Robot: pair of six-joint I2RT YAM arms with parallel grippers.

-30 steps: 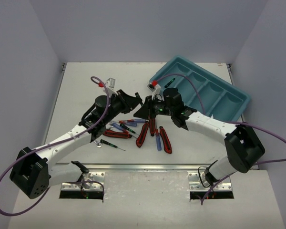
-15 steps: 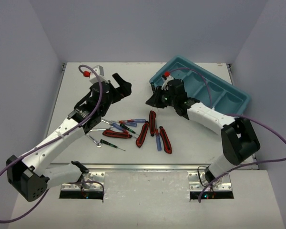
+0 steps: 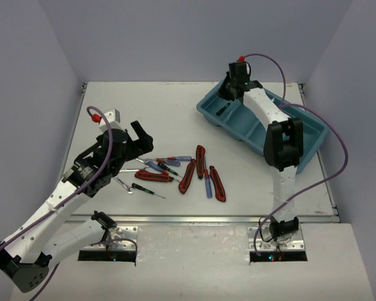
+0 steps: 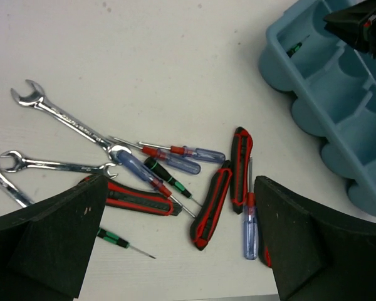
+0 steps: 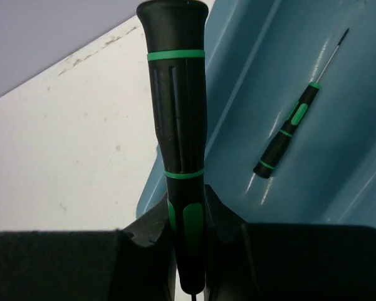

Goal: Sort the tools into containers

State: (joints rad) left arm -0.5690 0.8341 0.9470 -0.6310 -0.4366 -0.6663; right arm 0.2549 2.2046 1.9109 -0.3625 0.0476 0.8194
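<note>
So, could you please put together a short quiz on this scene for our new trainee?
1. True or false: the right hand grips a screwdriver.
2. What lies in the end compartment of the tray? A) a wrench B) a second screwdriver C) a knife
3. Fill in: the left hand hangs ___ over the loose tools.

Key: 1 true; 2 B; 3 open.
</note>
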